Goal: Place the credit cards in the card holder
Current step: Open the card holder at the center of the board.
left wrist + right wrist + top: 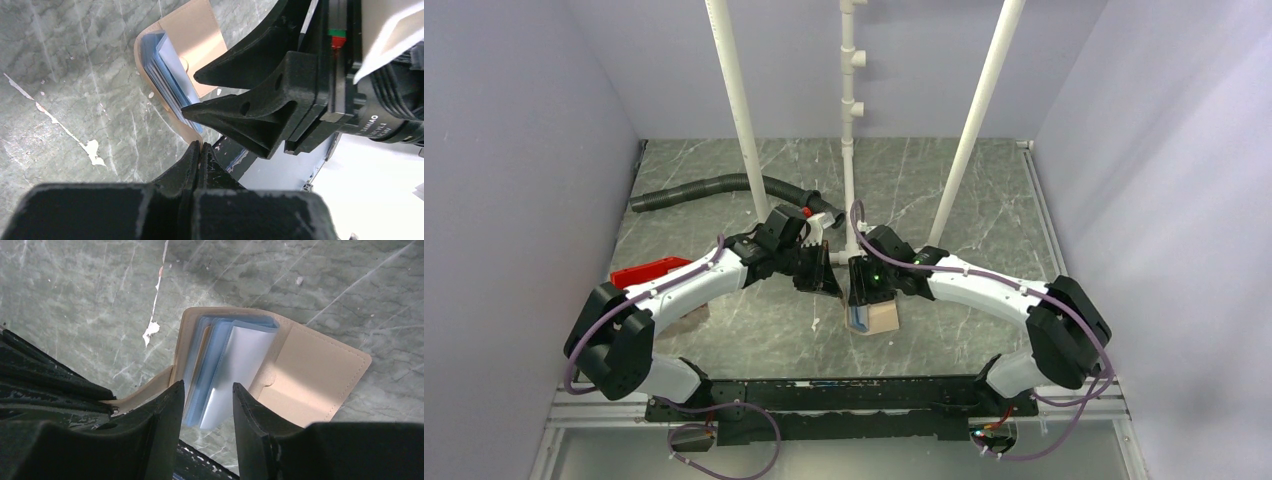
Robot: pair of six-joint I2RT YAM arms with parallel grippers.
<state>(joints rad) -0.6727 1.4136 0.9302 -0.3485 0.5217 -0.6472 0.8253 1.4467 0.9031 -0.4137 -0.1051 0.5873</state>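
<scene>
The tan card holder (882, 319) lies open on the table between the arms. Its blue clear sleeves (220, 360) fan up from the spine, and a pale whitish sheet (242, 365) stands among them; I cannot tell whether it is a card or a sleeve. My left gripper (201, 146) is shut on the holder's tan left flap (145, 390) and holds it up. My right gripper (207, 390) is open just above the sleeves' near ends, its fingers on either side of them. Both grippers (832, 285) (861, 300) meet over the holder. No loose credit cards show.
A red bin (649, 272) sits at the left behind my left arm. A black ribbed hose (714, 188) lies at the back left. Three white pipes (851, 120) rise from the table's middle, close behind the grippers. Grey walls close in both sides.
</scene>
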